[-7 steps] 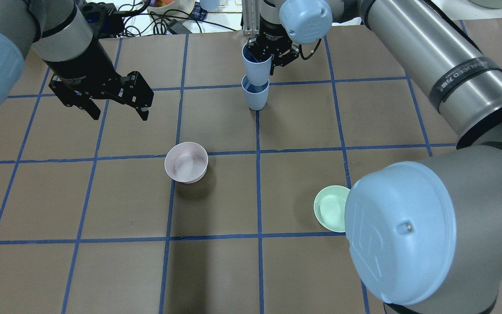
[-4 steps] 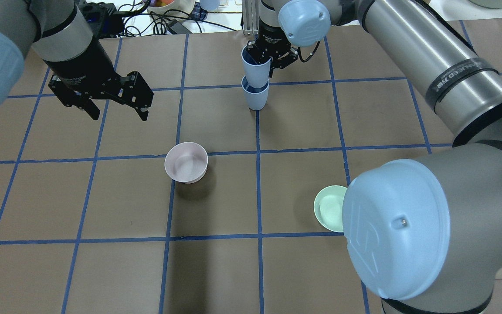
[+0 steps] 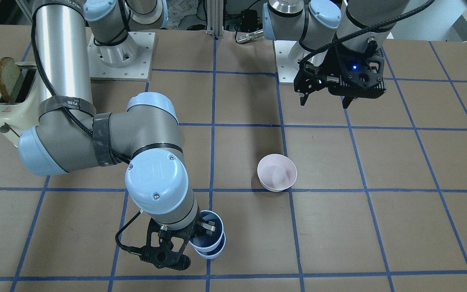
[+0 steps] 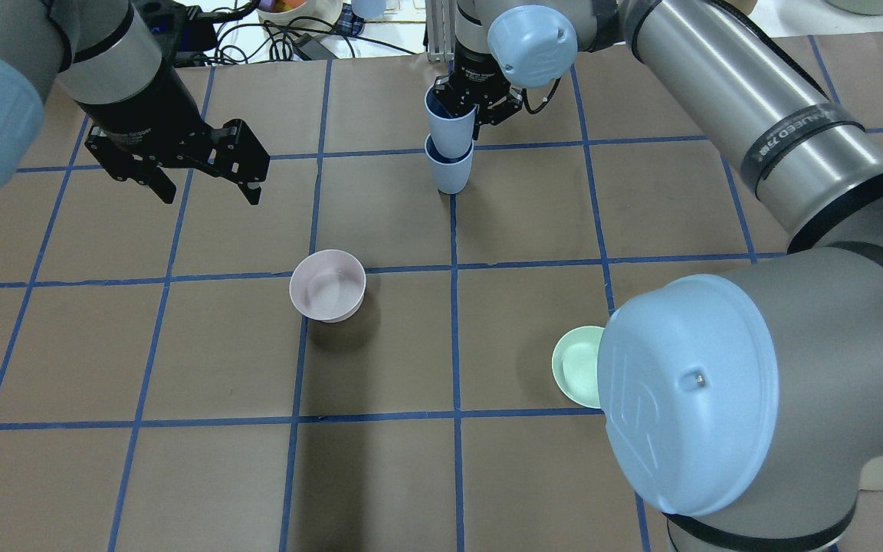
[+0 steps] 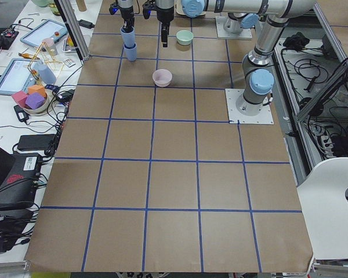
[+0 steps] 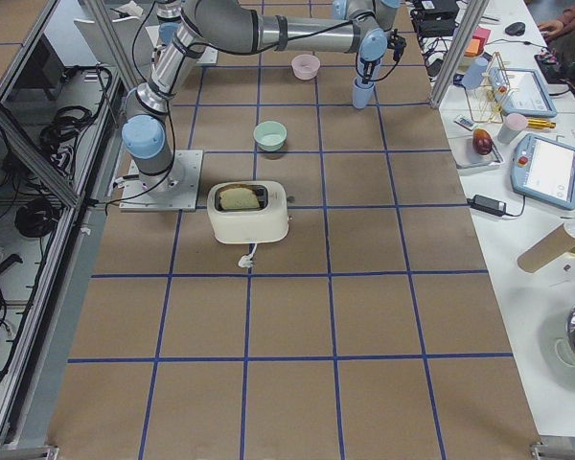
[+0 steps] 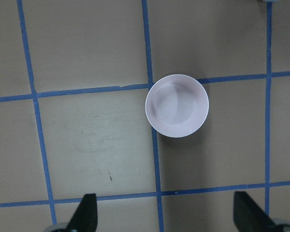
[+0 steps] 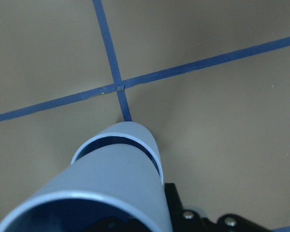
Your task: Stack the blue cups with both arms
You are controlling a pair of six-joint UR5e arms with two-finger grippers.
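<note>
Two blue cups stand at the table's far middle. The lower cup (image 4: 449,175) rests on the table. The upper cup (image 4: 449,123) sits partly inside it, slightly tilted. My right gripper (image 4: 466,103) is shut on the upper cup's rim wall, one finger inside the cup (image 3: 207,228). The right wrist view shows the upper cup (image 8: 111,186) entering the lower cup's rim (image 8: 135,129). My left gripper (image 4: 210,195) is open and empty, hovering above the table to the left of the cups; it also shows in the front view (image 3: 323,103).
A pale pink bowl (image 4: 327,295) stands mid-table, below my left gripper's camera (image 7: 177,105). A mint-green bowl (image 4: 576,366) is half hidden by my right arm's elbow. A toaster (image 3: 6,97) with toast stands on my right side. Cables lie past the far edge.
My right gripper has lowered the upper cup further into the lower cup. My left gripper has drifted slightly toward the far side, still open.
</note>
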